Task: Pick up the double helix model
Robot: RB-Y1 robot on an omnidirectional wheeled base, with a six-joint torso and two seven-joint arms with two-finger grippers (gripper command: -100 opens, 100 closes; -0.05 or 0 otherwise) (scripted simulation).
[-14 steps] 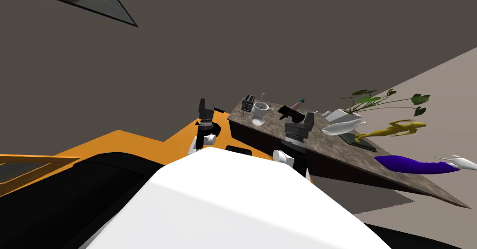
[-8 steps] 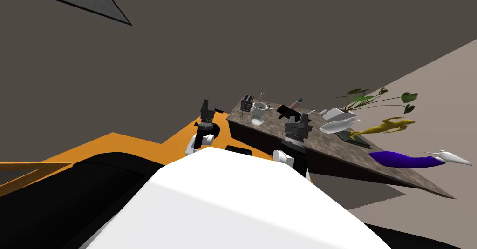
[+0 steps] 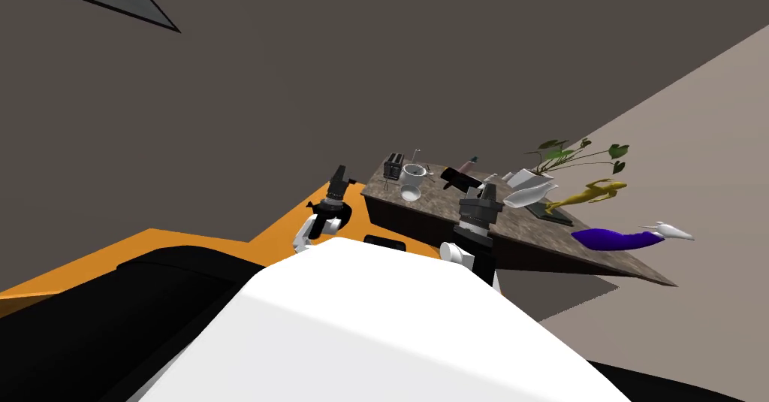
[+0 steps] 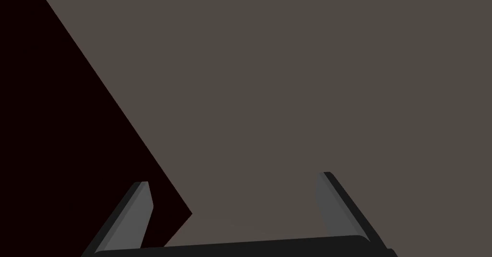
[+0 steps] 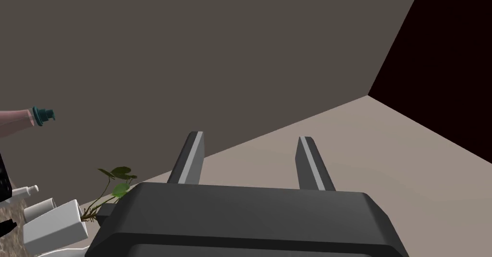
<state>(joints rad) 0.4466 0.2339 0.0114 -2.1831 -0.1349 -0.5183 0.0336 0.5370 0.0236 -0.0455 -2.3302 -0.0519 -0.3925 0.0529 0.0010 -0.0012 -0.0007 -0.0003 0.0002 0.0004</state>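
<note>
A brown mottled table [image 3: 518, 228] stands ahead of me, to my right, and carries several small things. None of them reads clearly as a double helix; a thin wiry piece [image 3: 415, 154] rises beside a white cup [image 3: 412, 173]. My right gripper [image 3: 487, 191] hangs open over the table's near edge, beside a black object [image 3: 455, 178]; its fingers [image 5: 192, 158] hold nothing. My left gripper [image 3: 339, 173] is open and empty [image 4: 235, 191], over the orange floor off the table's left end.
On the table are a black toaster-like box [image 3: 393, 167], a pink bottle with a teal cap [image 5: 21, 119], a white planter [image 5: 53, 227] with a green plant [image 3: 571, 153], a yellow figure [image 3: 589, 194] and a long purple thing [image 3: 612, 239]. Dark wall stands behind.
My view has swung, so the table and its things sit further left and smaller. My left gripper has tilted toward the table. Both grippers stay open.
</note>
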